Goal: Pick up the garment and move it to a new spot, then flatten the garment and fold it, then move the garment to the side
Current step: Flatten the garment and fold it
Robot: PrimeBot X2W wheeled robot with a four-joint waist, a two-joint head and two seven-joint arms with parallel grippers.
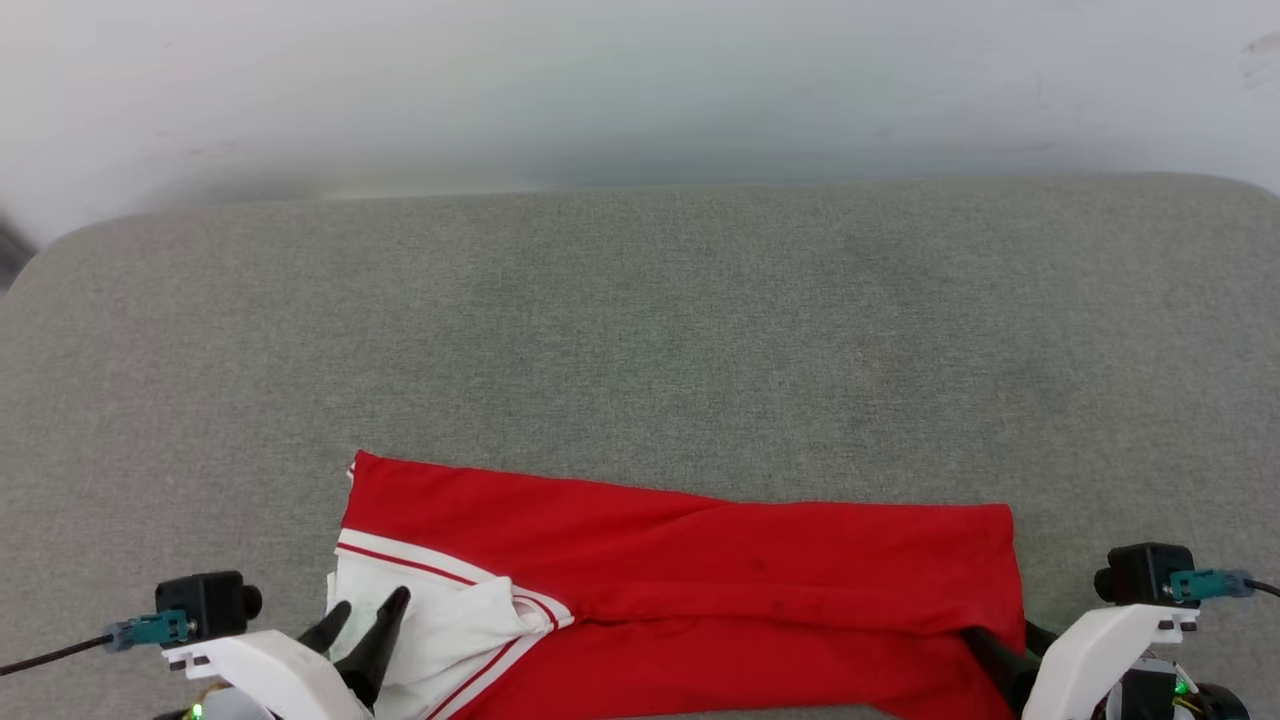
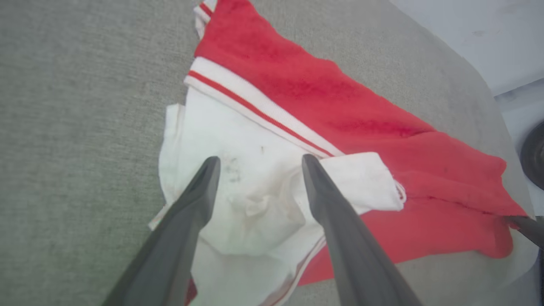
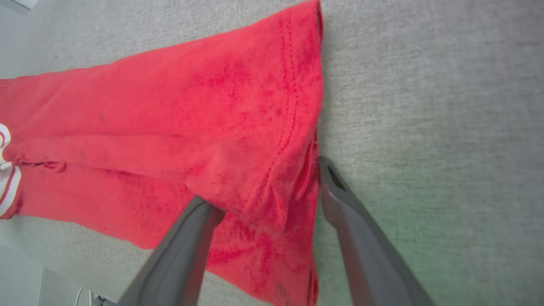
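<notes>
Jaws both apart | garment (image 1: 700, 560) spans them (left over white end, right astride red edge)

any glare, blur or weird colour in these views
Head view: soft even light, no glare; the grey surface bows at its edges from the wide lens, the wall behind hazy. Left wrist view: the jersey is sharp, the near dark fingers loom large. Right wrist view: jersey slightly soft, a green tint on the surface lower right.
</notes>
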